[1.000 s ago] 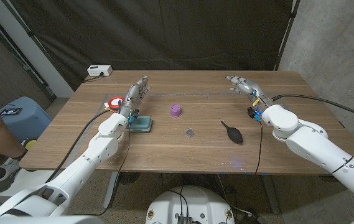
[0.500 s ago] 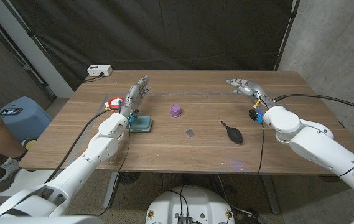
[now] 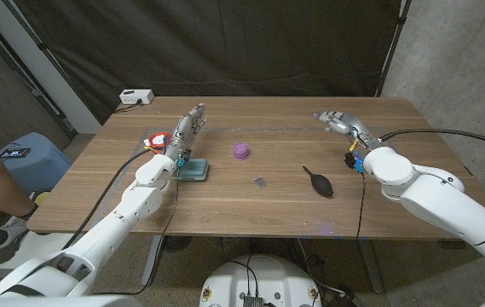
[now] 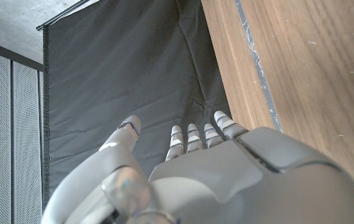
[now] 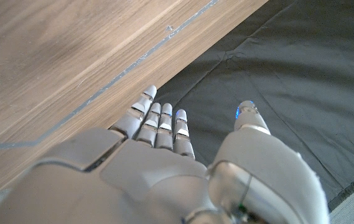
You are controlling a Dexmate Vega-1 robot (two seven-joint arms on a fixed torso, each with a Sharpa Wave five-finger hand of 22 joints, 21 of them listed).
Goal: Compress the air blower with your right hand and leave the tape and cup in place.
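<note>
The black blower [image 3: 318,181] lies on the wooden worktop [image 3: 251,205] right of the frame's centre in the head view, with nothing touching it. The right hand [image 3: 336,121] is above and to the right of it in the frame, near the worktop's far edge and well apart from the blower; its fingers [image 3: 320,115] are stretched out and apart, holding nothing. In the right wrist view that hand [image 5: 158,168] shows its palm, fingers [image 5: 162,124] straight and side by side with the thumb set off, over the worktop's edge and a dark curtain [image 5: 276,68].

The purple cup [image 3: 241,151] stands at centre frame, left of the blower. The tape [image 3: 157,139] sits left of centre, red and white, partly hidden behind the left hand [image 3: 186,130], whose fingers are extended and apart, holding nothing. The left wrist view shows the same hand [image 4: 208,174] from the palm side, fingers [image 4: 192,134] straight. A teal block [image 3: 194,171] lies just below that hand in the head view, and a small dark bit [image 3: 261,181] rests between the cup and the blower. A white box [image 3: 135,97] sits at the worktop's upper left corner.
</note>
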